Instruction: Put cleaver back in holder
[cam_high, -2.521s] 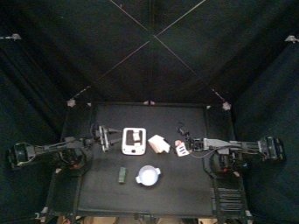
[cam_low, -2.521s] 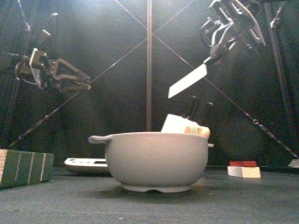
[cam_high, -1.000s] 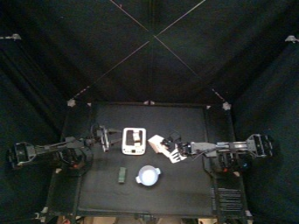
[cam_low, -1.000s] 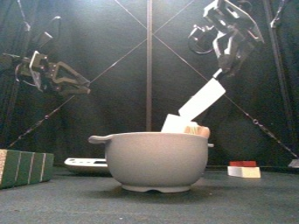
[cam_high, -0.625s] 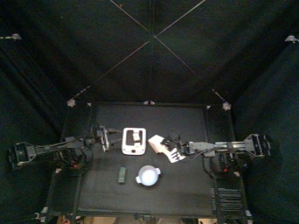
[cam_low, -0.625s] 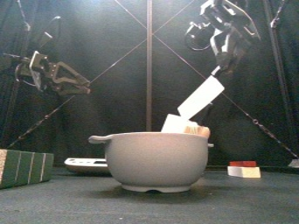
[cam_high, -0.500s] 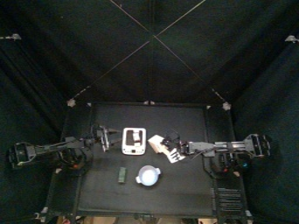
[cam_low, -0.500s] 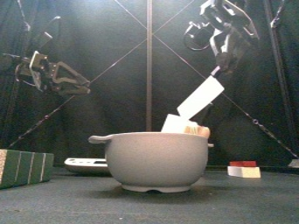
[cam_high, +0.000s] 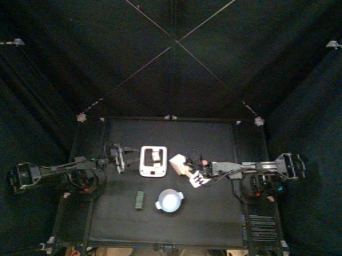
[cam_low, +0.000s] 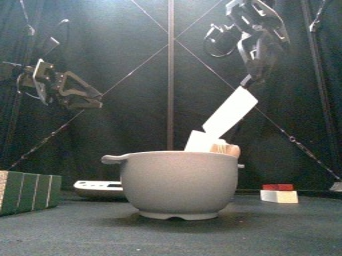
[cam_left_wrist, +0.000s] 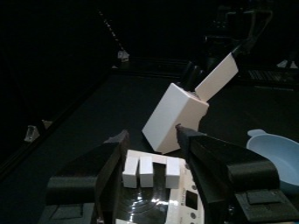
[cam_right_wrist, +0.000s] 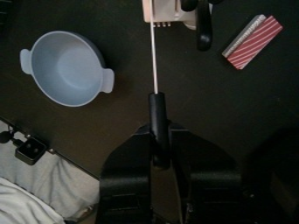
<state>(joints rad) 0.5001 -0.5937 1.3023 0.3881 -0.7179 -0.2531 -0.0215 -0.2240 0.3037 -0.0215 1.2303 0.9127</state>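
Cleaver (cam_low: 229, 112) has dropped closer to the knife holder (cam_left_wrist: 174, 115), blade tip angled at the slot for insertion. Right hand (cam_right_wrist: 156, 140) clenched on its handle; left hand (cam_left_wrist: 149, 159) released, parked above the worktop (cam_high: 120, 197).

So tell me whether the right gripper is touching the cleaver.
Touching. In the right wrist view the right gripper is clamped on the cleaver by its dark handle, blade edge-on toward the holder.

One cleaver (cam_low: 229, 111), one bowl (cam_low: 178, 183)
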